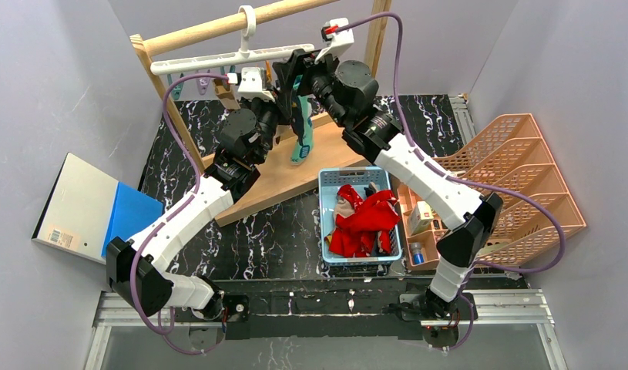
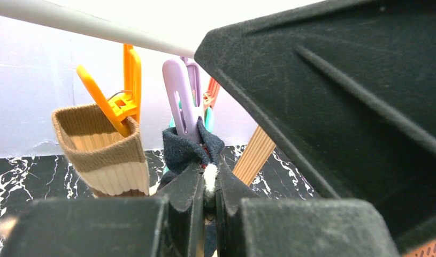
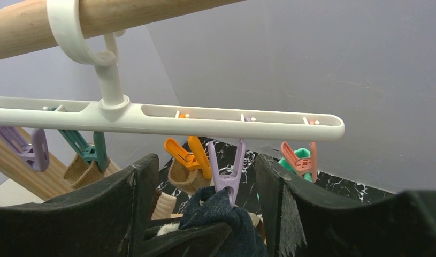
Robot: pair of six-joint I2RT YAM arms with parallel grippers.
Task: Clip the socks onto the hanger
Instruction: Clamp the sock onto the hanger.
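The white hanger (image 3: 167, 118) hangs by its hook from the wooden rail (image 3: 151, 13). A dark navy sock (image 3: 221, 214) is pinched in the purple clip (image 3: 229, 171). My left gripper (image 2: 208, 176) is shut on this sock just below the clip. My right gripper (image 3: 205, 176) stands open, one finger on each side of the purple clip, touching nothing. A brown-and-beige sock (image 2: 106, 155) hangs from the orange clip (image 2: 119, 96). A teal-green sock (image 1: 303, 135) hangs from the salmon clip (image 3: 301, 158). Both grippers meet under the hanger (image 1: 233, 58) in the top view.
A blue basket (image 1: 326, 181) holds red socks (image 1: 361, 220) at centre right. An orange file rack (image 1: 526, 169) stands at the right. The wooden rack's base board (image 1: 295, 177) lies under the hanger. A grey and blue box (image 1: 87, 208) lies at the left.
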